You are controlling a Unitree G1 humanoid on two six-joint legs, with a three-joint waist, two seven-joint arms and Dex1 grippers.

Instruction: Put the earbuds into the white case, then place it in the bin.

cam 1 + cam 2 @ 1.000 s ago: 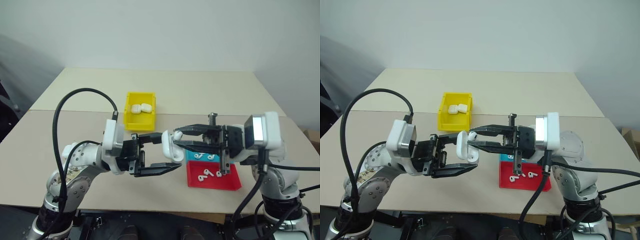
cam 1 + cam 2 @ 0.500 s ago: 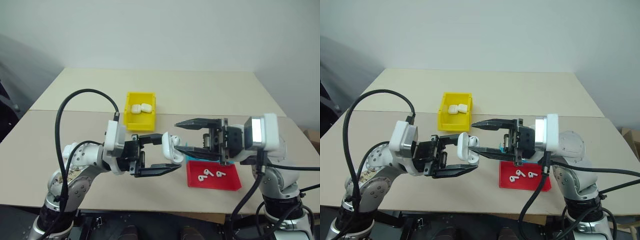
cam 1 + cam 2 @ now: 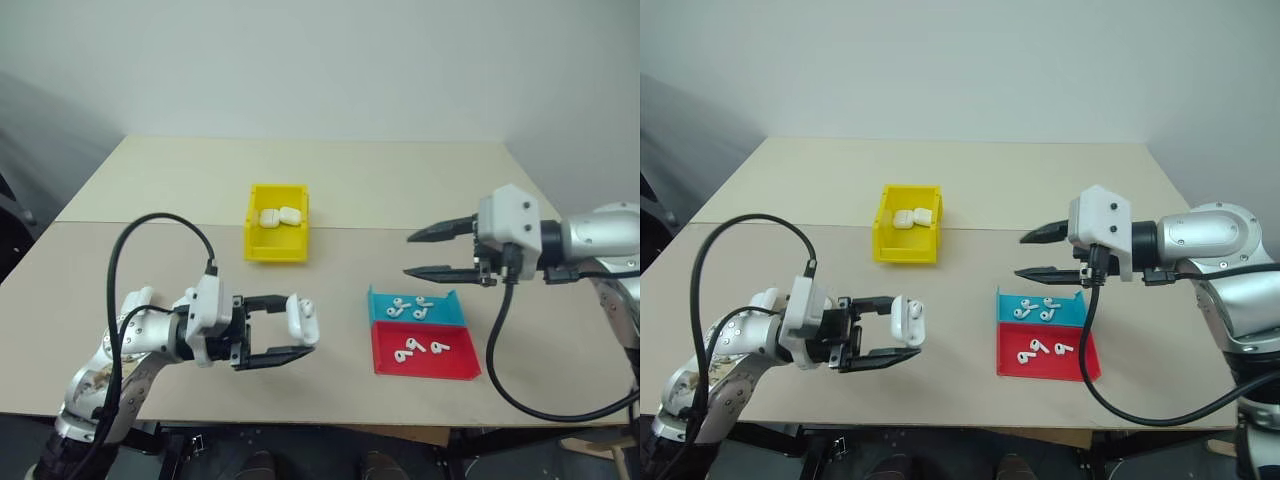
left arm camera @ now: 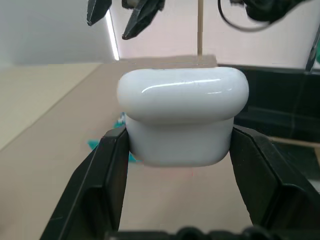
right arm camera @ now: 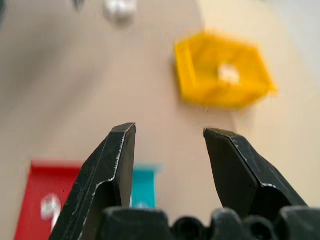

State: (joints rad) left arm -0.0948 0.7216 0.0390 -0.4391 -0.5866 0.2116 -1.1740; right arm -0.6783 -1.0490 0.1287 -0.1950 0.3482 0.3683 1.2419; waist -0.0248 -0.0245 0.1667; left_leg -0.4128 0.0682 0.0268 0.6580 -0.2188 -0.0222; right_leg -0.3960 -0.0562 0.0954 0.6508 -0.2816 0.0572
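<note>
Beige table (image 3: pixel 150 260), yellow bin (image 3: pixel 277 240), blue tray (image 3: pixel 375 306), red tray (image 3: pixel 385 362)

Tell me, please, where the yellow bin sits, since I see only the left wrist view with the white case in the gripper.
Observer: The yellow bin stands farther back on the table than the left gripper, which holds the white case.
Operator: Is anything in it already?
Observer: Yes, two white cases lie inside it.
Operator: And is the right gripper free?
Observer: The right gripper is open and empty, above the table behind the blue tray.
</note>
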